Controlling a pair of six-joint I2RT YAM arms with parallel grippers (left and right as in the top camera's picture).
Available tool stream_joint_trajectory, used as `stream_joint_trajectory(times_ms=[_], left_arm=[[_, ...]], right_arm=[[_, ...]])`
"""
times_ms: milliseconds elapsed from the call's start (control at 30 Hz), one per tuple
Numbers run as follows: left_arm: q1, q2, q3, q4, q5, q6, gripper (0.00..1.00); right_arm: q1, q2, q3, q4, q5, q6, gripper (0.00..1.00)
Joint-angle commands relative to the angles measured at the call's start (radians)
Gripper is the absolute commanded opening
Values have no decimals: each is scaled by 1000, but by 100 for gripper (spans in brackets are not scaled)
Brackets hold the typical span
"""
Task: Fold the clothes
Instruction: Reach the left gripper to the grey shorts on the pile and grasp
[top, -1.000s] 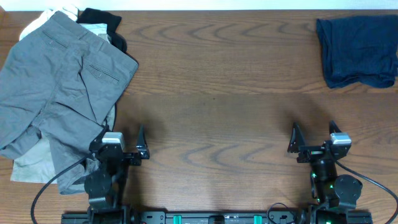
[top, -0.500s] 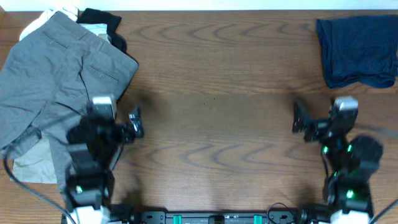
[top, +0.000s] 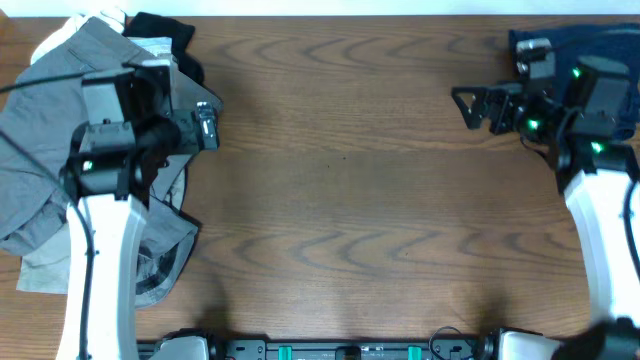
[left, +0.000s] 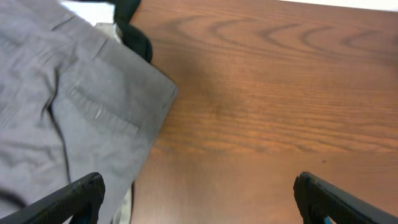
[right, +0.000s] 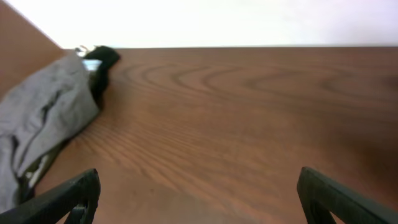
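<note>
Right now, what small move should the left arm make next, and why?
Probably lower the left pincer onto the grey shorts and pinch their edge: it hangs open and empty above that edge, and the shorts lie crumpled.

The whole middle of the table (top: 340, 200) is bare wood, wide open between the left pincer (top: 206, 120) and the right pincer (top: 468, 108). Grey shorts (top: 40, 130) and a black piece (top: 160, 28) crowd the far-left side. A navy garment (top: 610, 40) fills the far-right corner.
</note>
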Motion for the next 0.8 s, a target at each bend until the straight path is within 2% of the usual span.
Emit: stream_joint_trajectory(times_ms=[0,133,200,400,567,767], left_arm=[[5,79,15,29,23,53,98],[5,195,15,70,18,58,100],[5,259,15,95,7,58,97],[4,424,15,142,-108,60,94],[4,510,15,174,-234,94,94],[4,576,15,219,-275,122,93]], right_arm=[[10,62,24,48,-117,31,99],[11,117,24,70,-115,40,99],[11,140,24,63,-110,40,99],[16,189,23,37,-85,30,99],[35,221,23,16,-61,18,99],[77,244,23,5,-2,18,99]])
